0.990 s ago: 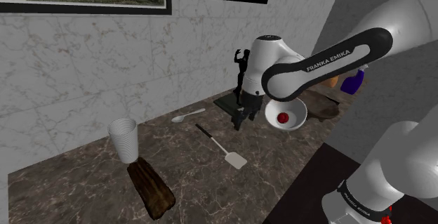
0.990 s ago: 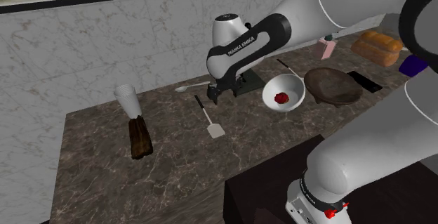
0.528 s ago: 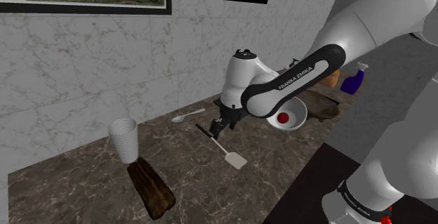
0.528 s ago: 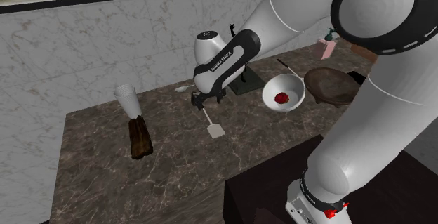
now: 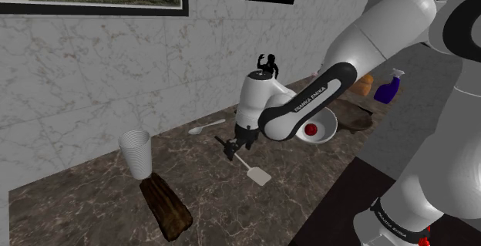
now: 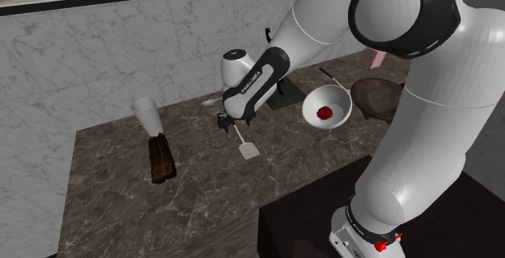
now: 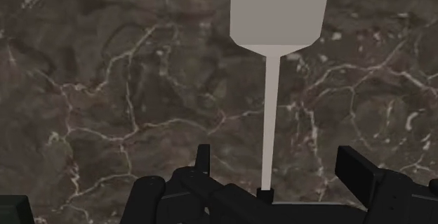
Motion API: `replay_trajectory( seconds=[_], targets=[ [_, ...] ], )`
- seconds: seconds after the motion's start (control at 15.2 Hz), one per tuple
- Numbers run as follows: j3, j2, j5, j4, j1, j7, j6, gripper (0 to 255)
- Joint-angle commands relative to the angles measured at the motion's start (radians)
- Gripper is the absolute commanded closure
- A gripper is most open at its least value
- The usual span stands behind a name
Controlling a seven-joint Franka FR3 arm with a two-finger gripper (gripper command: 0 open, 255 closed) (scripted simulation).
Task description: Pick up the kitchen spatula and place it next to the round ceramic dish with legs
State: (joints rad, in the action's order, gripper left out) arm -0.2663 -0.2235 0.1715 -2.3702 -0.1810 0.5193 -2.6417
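The spatula lies flat on the dark marble counter, its white blade point(image 5: 260, 176) point(image 6: 248, 150) point(image 7: 279, 8) pointing away from the wall and its black handle toward it. My gripper point(image 5: 230, 147) point(image 6: 224, 124) point(image 7: 281, 172) hangs low over the handle end, open. Its fingers point(image 7: 356, 173) stand to either side of the thin white neck point(image 7: 269, 117) without touching it. A white round bowl point(image 5: 330, 121) point(image 6: 340, 103) with a red lump inside sits further along the counter. A dark brown round dish point(image 5: 353, 115) point(image 6: 376, 95) sits just beyond it. I cannot make out legs on either.
A white ribbed cup point(image 5: 136, 153) point(image 6: 146, 112) stands near a dark brown slab point(image 5: 166, 206) point(image 6: 161, 158). A white spoon point(image 5: 206, 126) lies by the marble wall. A black figurine point(image 5: 268, 63) stands behind the arm, and a blue spray bottle point(image 5: 388, 88) stands farther off.
The arm swung from beside the figurine toward the shoulder view's left and came down, bringing the open gripper over the spatula's handle. The spatula has not moved.
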Motion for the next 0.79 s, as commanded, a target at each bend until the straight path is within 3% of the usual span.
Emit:
replay_trajectory(
  seconds=[0.0, 0.46, 0.53, 0.73],
  targets=[
    [0.007, -0.022, 0.014, 0.005, -0.004, 0.009, -0.016, 0],
    [0.007, -0.022, 0.013, 0.005, -0.004, 0.009, -0.016, 0],
    [0.007, -0.022, 0.013, 0.005, -0.004, 0.009, -0.016, 255],
    [0.007, -0.022, 0.013, 0.005, -0.004, 0.009, -0.016, 255]
  ],
)
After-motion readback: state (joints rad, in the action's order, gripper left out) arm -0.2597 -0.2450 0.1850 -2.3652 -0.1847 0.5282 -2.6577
